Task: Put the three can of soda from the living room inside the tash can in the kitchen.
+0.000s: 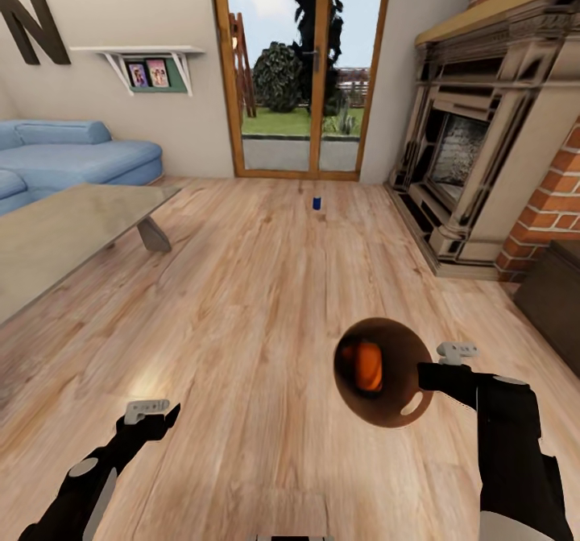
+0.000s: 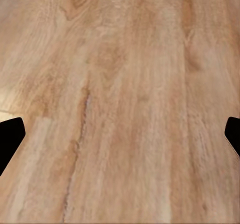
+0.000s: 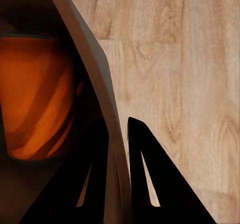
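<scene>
The robot stood in the living room, its head camera looking down over the wood-plank floor point(image 1: 266, 299) toward the wood-framed glass doors point(image 1: 300, 70). The right gripper point(image 1: 420, 376) had its jaws clamped on the rim of the trash can point(image 1: 385, 372), one finger inside the wall and one outside (the right wrist view showed the pale wall point(image 3: 107, 109) pinched between the dark fingers point(image 3: 150, 174)). The bin was held off the floor, its brown inside turned toward the camera, and an orange soda can point(image 1: 369, 365) lay within it. A dark blue soda can point(image 1: 317, 202) stood upright on the floor well ahead, near the doors. The left gripper point(image 1: 149, 412) hung over bare planks with its jaws wide apart, holding nothing. The low table point(image 1: 64, 231) and blue sofa point(image 1: 72, 154) sat to the left, the fireplace point(image 1: 459, 163) to the right.
</scene>
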You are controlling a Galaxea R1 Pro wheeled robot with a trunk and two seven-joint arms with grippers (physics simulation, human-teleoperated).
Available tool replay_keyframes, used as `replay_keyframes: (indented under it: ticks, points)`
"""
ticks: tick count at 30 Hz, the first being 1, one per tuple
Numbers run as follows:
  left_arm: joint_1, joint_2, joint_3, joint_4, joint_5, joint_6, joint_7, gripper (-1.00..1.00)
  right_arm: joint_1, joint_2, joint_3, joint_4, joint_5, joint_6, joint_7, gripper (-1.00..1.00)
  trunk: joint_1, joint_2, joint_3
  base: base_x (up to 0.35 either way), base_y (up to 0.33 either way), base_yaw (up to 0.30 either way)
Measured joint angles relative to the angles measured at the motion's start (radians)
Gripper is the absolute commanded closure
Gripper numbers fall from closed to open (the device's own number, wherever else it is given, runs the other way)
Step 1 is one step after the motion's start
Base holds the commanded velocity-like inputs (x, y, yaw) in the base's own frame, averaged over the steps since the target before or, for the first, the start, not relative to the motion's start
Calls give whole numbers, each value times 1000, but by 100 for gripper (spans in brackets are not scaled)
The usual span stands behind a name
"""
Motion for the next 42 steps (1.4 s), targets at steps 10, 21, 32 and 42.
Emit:
replay_keyframes:
  ticks: [10, 21, 32, 42]
  points:
    - [0, 0, 0, 8, 0, 0, 2, -100, 0, 0, 19, 0, -7, 4, 2, 100, 0, 0, 7, 307, -105, 0]
    - [0, 0, 0, 8, 0, 0, 2, -100, 0, 0, 23, 0, 1, 1, 1, 100, 0, 0, 13, 318, -29, 0]
    - [0, -1, 0, 8, 0, 0, 2, -100, 0, -1, 38, 0, 2, 1, -2, 100, 0, 0, 16, 322, 0, 0]
    - [0, -2, 0, 8, -1, -2, 2, -100, 2, -1, 14, 0, -2, -266, -73, 100, 0, 0, 16, 322, 0, 0]
